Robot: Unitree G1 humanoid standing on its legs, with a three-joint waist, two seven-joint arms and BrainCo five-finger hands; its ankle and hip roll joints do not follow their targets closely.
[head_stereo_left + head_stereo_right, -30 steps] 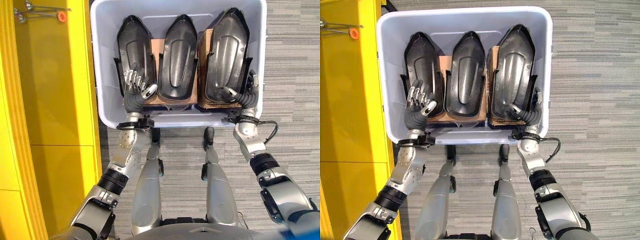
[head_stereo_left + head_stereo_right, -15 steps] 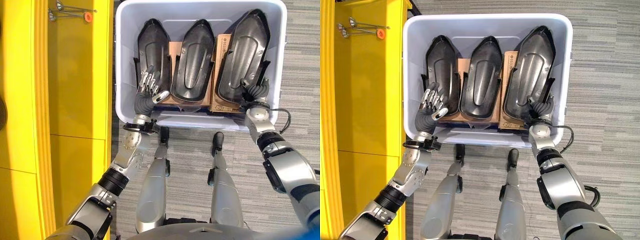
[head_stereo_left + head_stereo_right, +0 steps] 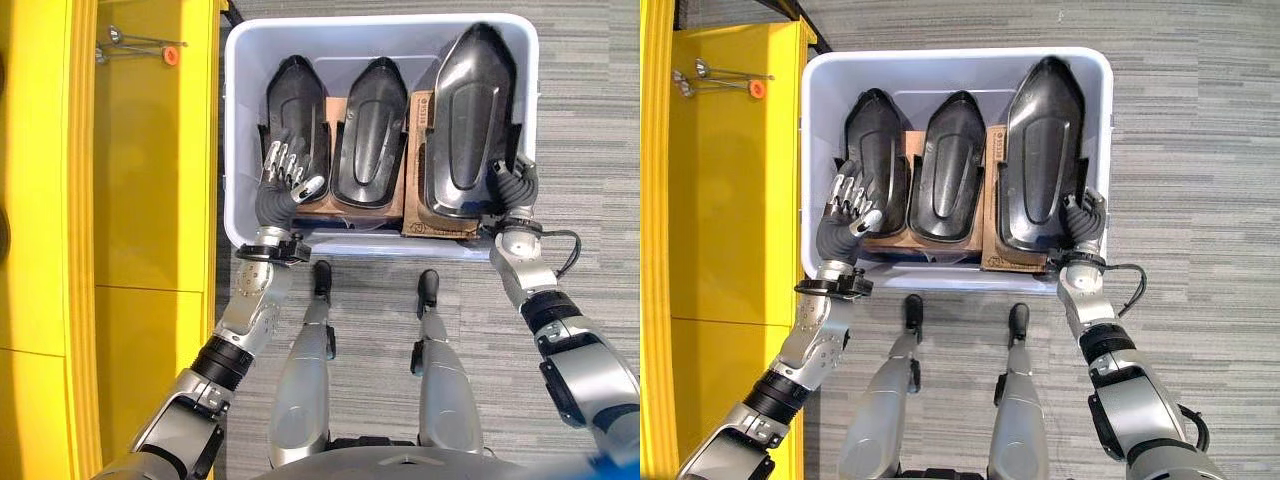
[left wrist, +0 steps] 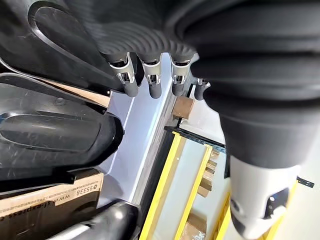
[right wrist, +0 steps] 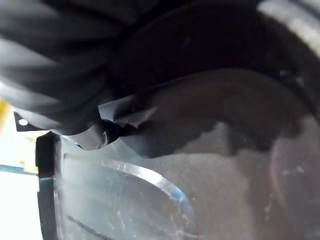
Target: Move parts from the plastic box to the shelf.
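**Risk: the big part may tip or catch on the box when it goes up**

Three black parts stand in the plastic box [image 3: 378, 30], on cardboard [image 3: 420, 215]. The shelf [image 3: 150, 150], yellow, is just beside the left wall of the box.

The right hand [image 3: 508, 185] is at the near right corner of the box, against the big part [image 3: 470, 120]. Its fingers are closing on the part's edge. The left hand [image 3: 288, 175] is released, with fingers straight, over the near end of the left part [image 3: 295, 115].

If the big part is lifted by one corner only, it probably swings and hits the box wall or the middle part [image 3: 370, 130]. The cardboard can also come up with it. The left hand holds nothing yet, so the load has no second support.
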